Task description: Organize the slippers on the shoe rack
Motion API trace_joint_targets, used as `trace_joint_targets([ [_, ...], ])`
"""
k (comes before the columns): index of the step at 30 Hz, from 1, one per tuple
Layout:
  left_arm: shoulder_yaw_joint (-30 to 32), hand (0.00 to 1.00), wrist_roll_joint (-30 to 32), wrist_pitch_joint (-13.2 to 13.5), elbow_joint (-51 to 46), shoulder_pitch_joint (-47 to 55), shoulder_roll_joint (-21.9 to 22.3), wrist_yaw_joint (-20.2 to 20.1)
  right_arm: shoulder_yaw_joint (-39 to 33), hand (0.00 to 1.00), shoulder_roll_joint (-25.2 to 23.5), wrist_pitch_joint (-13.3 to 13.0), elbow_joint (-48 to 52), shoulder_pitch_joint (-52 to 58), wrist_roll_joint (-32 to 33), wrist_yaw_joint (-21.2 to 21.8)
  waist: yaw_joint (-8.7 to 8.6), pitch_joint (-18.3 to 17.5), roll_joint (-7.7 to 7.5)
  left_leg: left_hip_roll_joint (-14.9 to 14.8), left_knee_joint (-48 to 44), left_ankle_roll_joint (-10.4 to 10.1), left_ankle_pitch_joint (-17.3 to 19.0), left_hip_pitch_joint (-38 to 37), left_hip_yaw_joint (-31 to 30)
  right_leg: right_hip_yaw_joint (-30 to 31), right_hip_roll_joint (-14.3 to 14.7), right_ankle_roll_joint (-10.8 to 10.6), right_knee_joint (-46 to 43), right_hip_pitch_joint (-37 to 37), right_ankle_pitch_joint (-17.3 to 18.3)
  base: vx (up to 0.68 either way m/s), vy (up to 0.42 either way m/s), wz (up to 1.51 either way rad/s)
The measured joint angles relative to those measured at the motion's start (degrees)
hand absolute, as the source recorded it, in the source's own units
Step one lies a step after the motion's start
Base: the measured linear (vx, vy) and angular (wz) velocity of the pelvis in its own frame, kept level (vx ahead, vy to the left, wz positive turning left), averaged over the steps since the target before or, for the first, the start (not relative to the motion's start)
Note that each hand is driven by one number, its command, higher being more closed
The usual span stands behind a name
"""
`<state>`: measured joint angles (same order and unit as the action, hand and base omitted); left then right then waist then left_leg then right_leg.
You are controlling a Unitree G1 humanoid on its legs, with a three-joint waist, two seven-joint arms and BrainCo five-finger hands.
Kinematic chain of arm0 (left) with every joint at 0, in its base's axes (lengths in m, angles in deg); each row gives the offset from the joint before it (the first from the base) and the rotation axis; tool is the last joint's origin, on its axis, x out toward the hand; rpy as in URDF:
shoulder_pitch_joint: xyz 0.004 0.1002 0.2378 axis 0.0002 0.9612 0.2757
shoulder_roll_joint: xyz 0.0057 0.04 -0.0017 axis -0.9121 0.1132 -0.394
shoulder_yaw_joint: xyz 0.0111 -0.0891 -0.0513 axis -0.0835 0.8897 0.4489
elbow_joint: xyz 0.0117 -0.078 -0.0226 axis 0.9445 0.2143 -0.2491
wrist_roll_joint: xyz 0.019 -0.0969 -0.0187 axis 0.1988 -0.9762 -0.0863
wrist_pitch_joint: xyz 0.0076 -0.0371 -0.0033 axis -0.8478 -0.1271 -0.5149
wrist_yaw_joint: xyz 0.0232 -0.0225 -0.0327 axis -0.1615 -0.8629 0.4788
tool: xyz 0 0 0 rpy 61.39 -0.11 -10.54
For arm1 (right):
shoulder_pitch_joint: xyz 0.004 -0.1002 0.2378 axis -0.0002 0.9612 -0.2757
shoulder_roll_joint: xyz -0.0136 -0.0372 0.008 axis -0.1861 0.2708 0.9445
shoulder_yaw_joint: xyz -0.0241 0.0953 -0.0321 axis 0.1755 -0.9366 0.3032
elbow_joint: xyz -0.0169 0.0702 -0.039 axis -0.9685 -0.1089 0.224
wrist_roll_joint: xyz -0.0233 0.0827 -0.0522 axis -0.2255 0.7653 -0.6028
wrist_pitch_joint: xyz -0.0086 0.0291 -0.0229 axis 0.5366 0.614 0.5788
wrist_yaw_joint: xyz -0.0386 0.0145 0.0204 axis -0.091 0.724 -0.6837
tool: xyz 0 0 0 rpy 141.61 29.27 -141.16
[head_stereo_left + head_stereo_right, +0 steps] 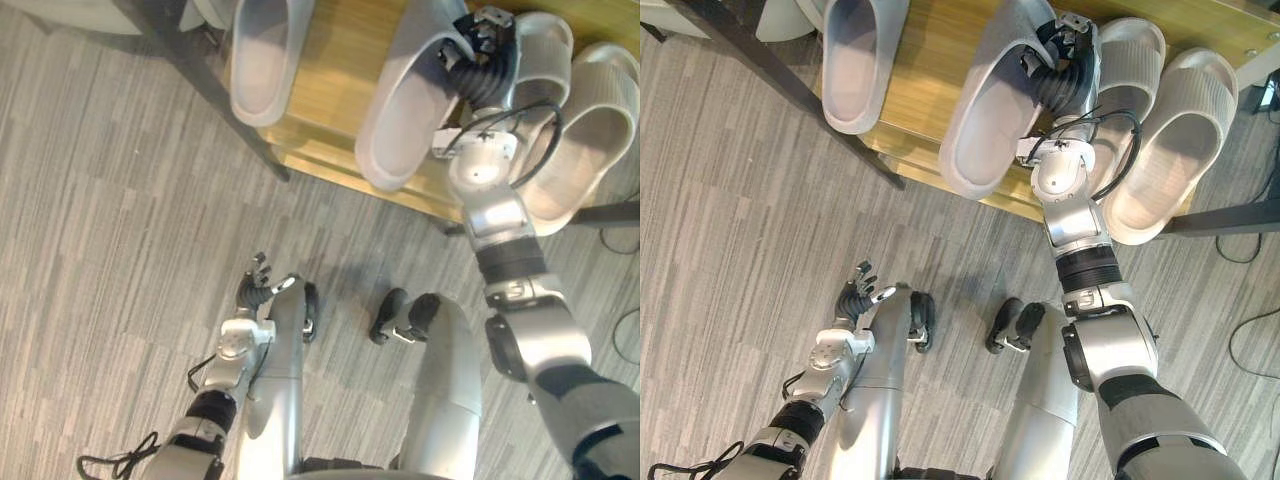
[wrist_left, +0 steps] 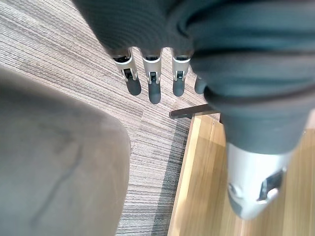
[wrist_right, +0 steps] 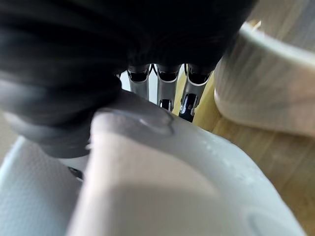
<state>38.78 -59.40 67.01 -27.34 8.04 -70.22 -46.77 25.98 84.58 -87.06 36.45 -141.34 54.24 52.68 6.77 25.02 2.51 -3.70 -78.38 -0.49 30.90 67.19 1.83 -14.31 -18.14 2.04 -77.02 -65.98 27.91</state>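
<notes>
Grips overhanging slipper (image 1: 985, 130) with right hand (image 1: 1068, 45) curled round its strap, left hand (image 1: 855, 290) slack; risks dropping it off rack (image 1: 915, 90) if released.

Grey slippers (image 1: 262, 60); tan rack (image 1: 340, 60); streaked grey floor (image 1: 120, 250).

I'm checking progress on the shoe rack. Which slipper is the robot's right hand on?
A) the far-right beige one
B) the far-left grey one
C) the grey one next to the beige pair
C: the right hand clasps the strap of the grey slipper lying beside a beige slipper.
</notes>
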Motion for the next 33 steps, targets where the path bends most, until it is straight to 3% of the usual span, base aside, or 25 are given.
trace_joint_targets([
  [13,-0.60,0.00,-2.11,0.17,1.17,0.07,1.00,-0.07,3.63,1.00,0.16,-0.14,-7.46,-3.72,1.94,1.16,1.65,-2.85,-0.19,0.70,-0.02,-0.08,-0.36,2.41,-0.40,-0.88,-1.21,0.08,-0.39,-1.59,0.33,0.02,-0.001,0.06],
  [14,-0.66,0.00,-2.18,0.20,1.13,0.06,1.02,-0.08,4.28,0.00,0.19,-0.12,-8.82,-4.66,1.94,1.12,1.85,-3.20,-0.45,0.86,-0.06,-0.20,-0.54,2.84,-0.42,-0.87,-1.41,0.09,-0.61,-2.01,0.34,0.02,0.002,0.07],
  [33,-0.64,0.00,-3.35,0.43,1.11,0.08,1.87,0.03,4.65,0.00,0.30,0.17,-12.82,-9.47,1.94,-0.78,2.75,-3.82,-0.46,1.40,-0.24,-0.31,-0.94,3.94,-0.93,-1.92,-2.48,0.28,-1.26,-2.10,1.18,0.01,-0.001,0.05],
])
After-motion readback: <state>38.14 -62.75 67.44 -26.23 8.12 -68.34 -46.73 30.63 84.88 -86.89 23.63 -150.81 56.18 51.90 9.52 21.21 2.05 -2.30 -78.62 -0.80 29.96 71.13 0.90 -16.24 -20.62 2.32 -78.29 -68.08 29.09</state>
